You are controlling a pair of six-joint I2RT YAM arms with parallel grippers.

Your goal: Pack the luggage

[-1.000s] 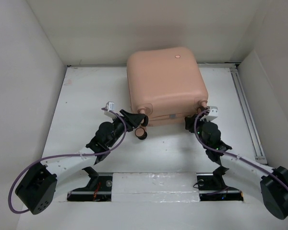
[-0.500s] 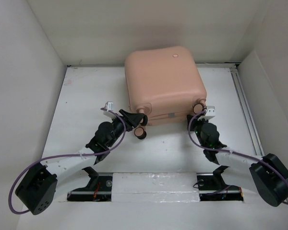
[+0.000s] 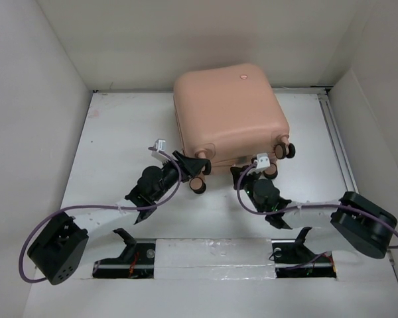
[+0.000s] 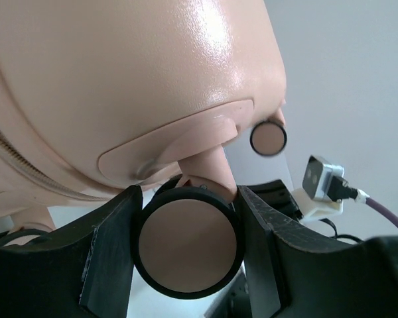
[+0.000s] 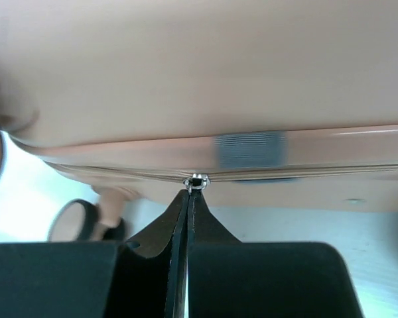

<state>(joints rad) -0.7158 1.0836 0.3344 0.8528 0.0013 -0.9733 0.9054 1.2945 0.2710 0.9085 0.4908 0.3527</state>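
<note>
— At the far edge of the table [image 3: 119, 132], about the middle, we have the luggage [image 3: 229, 112]. It's pink, zipped shut, lying on one broad side with its back up against the wall [image 3: 186, 40] and its wheels facing the near edge.

— And both arms are on it. We see the left gripper [image 4: 188, 242] at the near left corner of the case, its two black fingers [image 4: 113, 258] clasped on a wheel [image 4: 188, 232], one finger on each side of the black rim.

— Yes, in the wrist view that wheel fills the gap and touches both fingers. Beyond it a second wheel [image 4: 268, 139] sticks out free of the shell.

— Over to the right gripper [image 5: 188, 199]. We find it at the middle of the near side, jaws pressed tight together, no gap showing.

— Its tips sit right at the little metal pull [image 5: 196, 180] on the zip [image 5: 106, 171], just beside a grey patch [image 5: 251, 149] on the shell.

— Is the pull nipped between them?

— We cannot tell. The tips meet just under it, touching it or all but.

— From above, the round button [image 3: 244, 77] faces up near the far end of the case, and we spot more wheels [image 3: 285, 151] at its near right corner, just right of the right gripper.
</note>
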